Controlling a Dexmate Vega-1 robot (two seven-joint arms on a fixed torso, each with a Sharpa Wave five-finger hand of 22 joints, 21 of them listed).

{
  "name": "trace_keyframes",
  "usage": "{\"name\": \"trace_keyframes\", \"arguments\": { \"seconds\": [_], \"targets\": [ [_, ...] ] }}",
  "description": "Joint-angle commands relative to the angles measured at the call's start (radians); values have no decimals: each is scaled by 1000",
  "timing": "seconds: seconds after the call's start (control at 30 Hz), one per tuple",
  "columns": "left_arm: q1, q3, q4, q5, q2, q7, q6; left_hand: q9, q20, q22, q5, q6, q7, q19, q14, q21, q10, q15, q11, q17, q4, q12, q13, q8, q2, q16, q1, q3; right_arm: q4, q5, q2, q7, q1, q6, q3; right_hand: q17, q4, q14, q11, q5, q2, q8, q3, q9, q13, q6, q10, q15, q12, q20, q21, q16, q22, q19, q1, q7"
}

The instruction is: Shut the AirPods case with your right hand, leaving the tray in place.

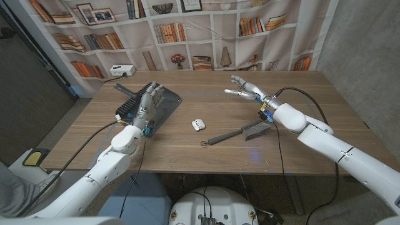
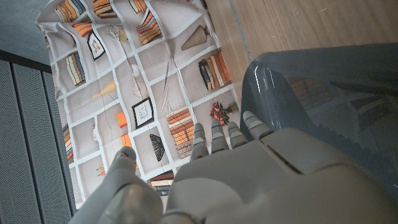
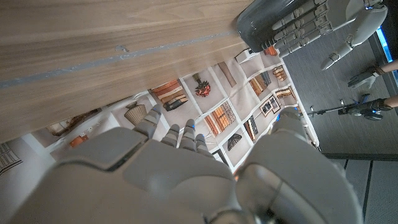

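Observation:
The white AirPods case (image 1: 198,124) lies on the wooden table near the middle, its lid up as far as I can tell. My right hand (image 1: 245,89) hovers behind and to the right of it, well apart, fingers spread and holding nothing; its palm (image 3: 186,177) shows in the right wrist view. The dark grey tray (image 1: 164,107) sits at the back left. My left hand (image 1: 150,99) is over the tray with fingers stretched out, gripping nothing. The left wrist view has that hand (image 2: 249,180) above the tray (image 2: 311,87). The right wrist view catches the tray (image 3: 258,22) and left hand (image 3: 311,22).
A dark hand brush (image 1: 240,132) with a wire loop on its handle lies just right of the case, between it and my right arm. A white power strip (image 1: 122,70) rests at the table's back left edge. A bookshelf-print curtain hangs behind the table.

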Motion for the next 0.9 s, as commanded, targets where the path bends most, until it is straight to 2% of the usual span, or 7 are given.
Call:
{"name": "trace_keyframes", "arguments": {
  "seconds": [0.03,0.33,0.57,0.63,0.67,0.7,0.9],
  "targets": [
    [8,1,-11,7,3,11,5,2,6,2,6,-4,-2,6,5,5,-7,4,2,6,1,-2,3,-5,5,5,-5,-6,-18,-68,1,4,16,-25,-26,3,-8,-3,-15,-2,-3,5,4,3,3,-1,1,-15,6,4,5,11,1,14,15,-4],
    [14,-6,-18,-15,14,-12,13,2,6,2,6,-5,-2,3,4,4,-11,5,2,6,0,-3,3,-4,6,4,-5,-6,-45,-120,1,1,22,-57,-38,3,-10,8,-29,0,-5,4,5,3,3,-5,7,-21,7,1,7,14,0,26,25,-8],
    [18,-6,-58,-13,69,-66,36,2,1,3,6,-24,-3,-11,-12,-1,-27,11,9,6,1,-8,3,-9,6,-3,-10,-10,-62,-165,-12,57,61,-69,-66,3,-9,-3,-23,1,-7,4,6,3,3,-11,7,-20,6,0,1,8,1,17,30,-7],
    [21,-2,-67,-18,59,-60,33,3,-7,3,7,-43,0,-30,-30,-7,-43,12,12,7,4,-12,4,-12,8,-7,-15,-13,-60,-168,-13,65,64,-55,-69,3,-8,-9,-21,1,-6,4,6,3,3,-13,-1,-18,2,1,-2,6,1,9,31,-6],
    [32,-3,-86,-8,38,-5,41,3,-8,3,7,-43,-1,-27,-28,-5,-40,14,11,8,6,-10,4,-11,9,-5,-17,-14,-58,-164,-14,72,66,-46,-70,3,-8,-13,-20,1,-6,4,6,3,3,-14,-5,-16,1,3,-4,4,1,5,31,-6],
    [29,2,-89,-2,38,-2,48,3,-2,3,7,-18,2,-10,-5,3,-14,14,8,8,7,1,4,2,11,4,-20,-17,-57,-169,-15,78,70,-42,-72,3,-7,-14,-21,1,-6,3,6,3,3,-16,-5,-16,1,3,-4,4,1,4,31,-5],
    [17,23,-91,23,13,25,49,3,-2,3,7,-17,2,-10,-8,3,-15,13,14,7,6,1,4,2,12,2,-18,-17,-37,-171,-12,112,92,-16,-79,3,-6,-22,-16,1,-3,1,7,3,3,-22,-10,-13,-1,5,-6,1,1,-3,33,-4]
  ]
}}
